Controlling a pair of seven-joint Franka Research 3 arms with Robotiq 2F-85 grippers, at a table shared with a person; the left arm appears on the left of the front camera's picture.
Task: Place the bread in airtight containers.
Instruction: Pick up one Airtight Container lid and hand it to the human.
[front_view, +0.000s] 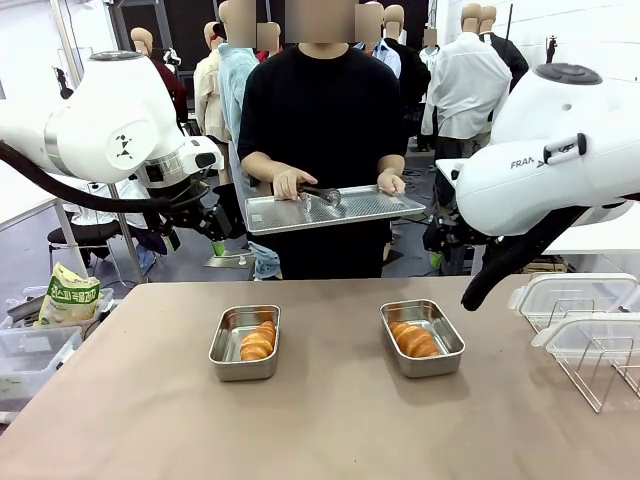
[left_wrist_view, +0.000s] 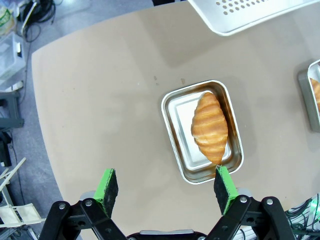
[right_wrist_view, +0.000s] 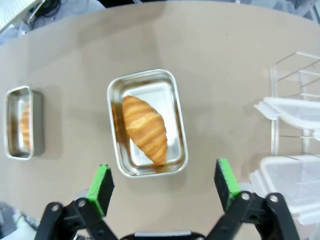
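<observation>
Over the brown table (front_view: 320, 430), the left gripper (left_wrist_view: 164, 175) and right gripper (right_wrist_view: 161, 167) hang wide apart and empty. Bare tabletop surrounds the left tin (front_view: 222, 350) and right tin (front_view: 448, 340), which sit well apart mid-table, away from every edge. One roll lies in each: left roll (front_view: 258, 343), right roll (front_view: 414, 340).

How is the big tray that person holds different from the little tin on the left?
The tray is wide, flat and full of holes; the left tin is small, deep and smooth. The person holds the tray up; the tin sits on the table. The tray carries tongs; the tin holds a bread roll. Both are shiny metal.
</observation>
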